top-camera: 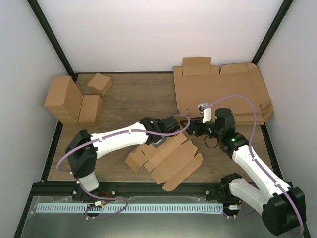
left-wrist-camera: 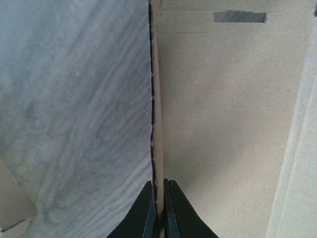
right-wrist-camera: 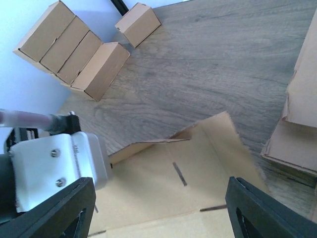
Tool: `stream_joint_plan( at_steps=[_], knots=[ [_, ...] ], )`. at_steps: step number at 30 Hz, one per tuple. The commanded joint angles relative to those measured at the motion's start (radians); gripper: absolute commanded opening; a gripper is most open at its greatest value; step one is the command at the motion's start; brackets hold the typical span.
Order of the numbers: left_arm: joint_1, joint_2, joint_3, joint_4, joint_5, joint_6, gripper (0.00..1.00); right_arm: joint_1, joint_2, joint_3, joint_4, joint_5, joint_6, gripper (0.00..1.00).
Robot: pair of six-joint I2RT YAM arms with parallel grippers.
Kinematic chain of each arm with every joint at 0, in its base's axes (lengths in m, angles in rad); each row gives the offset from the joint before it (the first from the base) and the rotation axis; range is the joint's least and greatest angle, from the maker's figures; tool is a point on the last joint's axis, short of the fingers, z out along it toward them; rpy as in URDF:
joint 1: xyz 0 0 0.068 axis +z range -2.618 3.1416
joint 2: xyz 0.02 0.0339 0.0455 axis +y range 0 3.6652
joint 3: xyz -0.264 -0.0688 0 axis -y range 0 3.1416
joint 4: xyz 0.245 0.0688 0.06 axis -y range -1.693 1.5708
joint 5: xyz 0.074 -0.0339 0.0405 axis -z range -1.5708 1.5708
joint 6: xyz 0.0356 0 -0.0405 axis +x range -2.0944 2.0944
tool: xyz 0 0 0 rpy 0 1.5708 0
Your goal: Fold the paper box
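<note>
The paper box (top-camera: 171, 157) lies partly unfolded in the middle of the table, a brown die-cut sheet with flaps and slots. My left gripper (top-camera: 159, 141) is shut on one raised flap. In the left wrist view its fingertips (left-wrist-camera: 161, 198) pinch the flap's thin edge (left-wrist-camera: 156, 124), with a cardboard panel (left-wrist-camera: 223, 124) to the right. My right gripper (top-camera: 196, 130) hovers open over the sheet's far right corner. Seen from the right wrist, its gripper (right-wrist-camera: 161, 213) stands wide above the box's inner panel (right-wrist-camera: 188, 173), holding nothing.
Several folded brown boxes (top-camera: 74, 99) (right-wrist-camera: 74, 49) stand at the back left. A thick pile of flat cardboard sheets (top-camera: 218, 91) (right-wrist-camera: 297, 124) lies at the back right, close to my right gripper. Black frame posts rise at both back corners.
</note>
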Motion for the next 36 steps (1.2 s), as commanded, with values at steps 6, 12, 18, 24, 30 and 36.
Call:
stream_joint_plan(
  at_steps=[6,12,18,24,30,36],
  knots=[
    [-0.093,0.011,0.062,0.031,-0.2,0.187,0.04,0.004,-0.1,-0.103,0.14,-0.089,0.058,0.75],
    [-0.094,0.012,0.099,0.033,-0.242,0.233,0.04,0.004,-0.197,-0.202,0.203,-0.02,0.156,0.75],
    [-0.101,-0.006,0.074,0.064,-0.29,0.309,0.04,0.004,-0.27,-0.27,0.272,0.003,0.107,0.73],
    [-0.104,-0.068,-0.059,0.183,-0.346,0.448,0.04,0.004,-0.435,-0.377,0.387,0.039,0.036,0.82],
    [-0.105,-0.067,-0.066,0.199,-0.375,0.455,0.04,0.004,-0.5,-0.422,0.436,0.059,0.172,0.88],
    [-0.111,-0.073,-0.095,0.232,-0.431,0.454,0.04,0.004,-0.412,-0.376,0.373,0.091,0.229,0.67]
  ],
)
